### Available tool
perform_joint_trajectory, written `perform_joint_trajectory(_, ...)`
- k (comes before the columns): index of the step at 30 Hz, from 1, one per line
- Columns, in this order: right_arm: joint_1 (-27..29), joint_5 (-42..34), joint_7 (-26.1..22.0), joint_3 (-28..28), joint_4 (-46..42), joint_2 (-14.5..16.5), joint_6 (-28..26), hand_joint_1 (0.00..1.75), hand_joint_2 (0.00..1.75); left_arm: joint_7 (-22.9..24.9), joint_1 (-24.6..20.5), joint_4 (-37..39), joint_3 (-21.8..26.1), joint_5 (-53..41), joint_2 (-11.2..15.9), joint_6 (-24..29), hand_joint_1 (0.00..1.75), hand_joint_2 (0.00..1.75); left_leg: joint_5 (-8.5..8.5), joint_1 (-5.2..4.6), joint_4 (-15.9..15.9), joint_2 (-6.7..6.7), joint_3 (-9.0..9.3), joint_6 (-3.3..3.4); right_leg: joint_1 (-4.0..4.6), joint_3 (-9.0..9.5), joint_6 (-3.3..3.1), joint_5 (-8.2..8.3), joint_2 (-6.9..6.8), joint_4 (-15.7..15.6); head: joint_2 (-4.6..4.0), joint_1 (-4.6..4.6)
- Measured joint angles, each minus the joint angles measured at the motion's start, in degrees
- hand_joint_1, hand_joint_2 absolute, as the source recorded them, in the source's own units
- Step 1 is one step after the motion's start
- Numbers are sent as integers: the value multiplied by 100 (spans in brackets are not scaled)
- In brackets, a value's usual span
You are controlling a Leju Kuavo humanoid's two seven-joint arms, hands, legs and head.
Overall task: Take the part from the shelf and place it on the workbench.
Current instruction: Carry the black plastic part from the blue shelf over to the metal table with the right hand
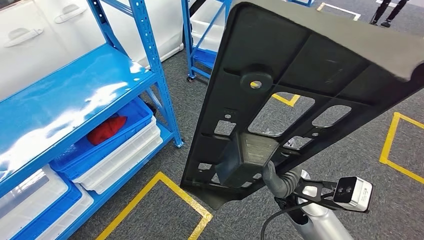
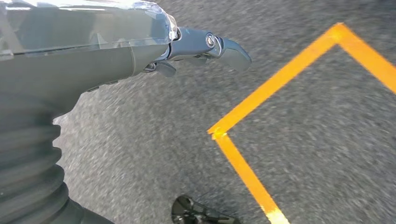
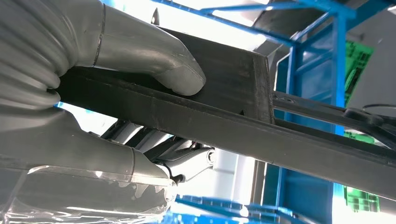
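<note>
1. Though judged well past the pick-up, counted the task as only part done: found the large black ribbed plastic part with cut-outs (image 1: pixel 280 90) up in the air to the right of the blue metal shelf (image 1: pixel 75 90), tilted, over the grey carpet floor (image 1: pixel 350 165), and touching no surface.
2. Saw the right hand (image 1: pixel 280 180) gripping the part from beneath at its near end, beside a boxy block on the underside.
3. Judged what was left: carrying the part to the workbench and setting it down there.
4. Learned the grip itself from the right wrist view: noted the right hand (image 3: pixel 140 60) clamped across a straight rib of the part (image 3: pixel 233 79), thick grey thumb pressed on one face, other fingers under the opposite face. Could make out little more than the thumb from the head view.
5. Learned of the left hand (image 2: pixel 196 46) from the left wrist view: hanging low, fingers stretched out and holding nothing, above the carpet and a corner of yellow floor tape (image 2: pixel 280 79).
6. Took the wider layout from the head view alone: shelf on the left, with a blue plastic bin (image 1: pixel 135 117) on a lower level.
</note>
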Motion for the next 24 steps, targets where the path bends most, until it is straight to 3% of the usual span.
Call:
perform_joint_trajectory(1, 5, 31, -1, -5, 3, 34, -14, 175, 175, -5, 0, -2, 0, -3, 18, 1, 0, 175, 218, 23, -434, -86, 196, -1, -4, -3, 14, -8, 76, 21, 0, 0)
perform_joint_trajectory(3, 17, 107, -1, -18, 2, 103, -61, 175, 175, -21, 3, -6, 0, -16, 45, 7, 0, 175, 455, 58, -1098, -311, 498, 11, -1, -38, 72, -15, 216, 70, 0, 1)
perform_joint_trajectory(4, 39, 171, -1, -22, -7, 133, -102, 175, 175, -32, 2, -7, 0, -27, 52, 14, 0, 175, 468, 60, -1217, -375, 548, 30, -3, -64, 107, -7, 276, 82, 0, 1)
perform_joint_trajectory(6, 113, 364, -1, -19, -54, 194, -243, 175, 175, -61, -7, -10, 0, -82, 57, 13, 0, 175, 477, 50, -1234, -308, 555, 93, -11, -108, 184, 28, 382, 75, 0, 1)
perform_joint_trajectory(7, 147, 452, 0, -7, -100, 214, -344, 175, 175, -70, -12, -12, -1, -119, 59, -7, 0, 175, 496, 52, -1248, -246, 554, 132, -11, -127, 212, 20, 339, 95, 0, 1)
perform_joint_trajectory(9, 168, 553, 10, 31, -228, 234, -589, 175, 175, -77, -10, -13, -3, -188, 64, -74, 0, 175, 527, 59, -1281, -110, 552, 217, 8, -267, 247, -165, 38, 375, 0, 1)
perform_joint_trajectory(11, 168, 579, 27, 79, -367, 244, -790, 175, 175, -75, 11, -13, -4, -219, 71, -122, 0, 175, 526, 33, -1285, 33, 542, 262, 1, -604, 268, -547, -261, 1097, 0, 2)
perform_joint_trajectory(13, 185, 592, 37, 121, -463, 255, -875, 175, 175, -72, 29, -13, -4, -226, 76, -138, 0, 175, 521, 12, -1284, 189, 535, 269, -26, -904, 288, -765, -316, 1731, 0, 2)
perform_joint_trajectory(14, 194, 598, 38, 137, -497, 257, -890, 175, 175, -71, 28, -13, -4, -227, 79, -142, 0, 175, 517, 5, -1283, 264, 535, 268, -34, -909, 290, -719, -329, 1757, 0, 2)
perform_joint_trajectory(16, 202, 604, 39, 160, -565, 259, -897, 175, 175, -71, 17, -13, -4, -230, 79, -145, 0, 175, 505, -6, -1283, 393, 551, 255, -31, -551, 261, -381, -440, 1118, 0, 2)
perform_joint_trajectory(17, 199, 604, 39, 168, -600, 259, -899, 175, 175, -71, 15, -13, -4, -232, 79, -146, 0, 175, 493, -18, -1282, 448, 566, 240, -4, -313, 229, -245, -595, 683, 0, 2)
perform_joint_trajectory(19, 192, 604, 39, 185, -659, 263, -901, 175, 175, -71, 15, -13, -5, -233, 81, -148, 0, 175, 470, -40, -1280, 550, 589, 190, 58, -28, 162, -116, -798, 135, 0, 2)
perform_joint_trajectory(20, 191, 604, 39, 192, -677, 265, -902, 175, 175, -71, 15, -13, -6, -233, 82, -148, 0, 175, 461, -48, -1283, 604, 598, 160, 85, -14, 137, -128, -812, 75, 0, 2)
perform_joint_trajectory(22, 194, 604, 39, 207, -706, 267, -903, 175, 175, -71, 3, -15, -7, -234, 85, -149, 0, 175, 442, -45, -1291, 710, 614, 99, 80, -28, 90, -92, -657, 45, 0, 1)
perform_joint_trajectory(24, 186, 603, 40, 222, -738, 273, -910, 175, 175, -67, -3, -18, -9, -239, 84, -162, 0, 175, 280, -21, -1097, 536, 557, 42, 46, -7, 23, -41, -517, -20, 0, 0)
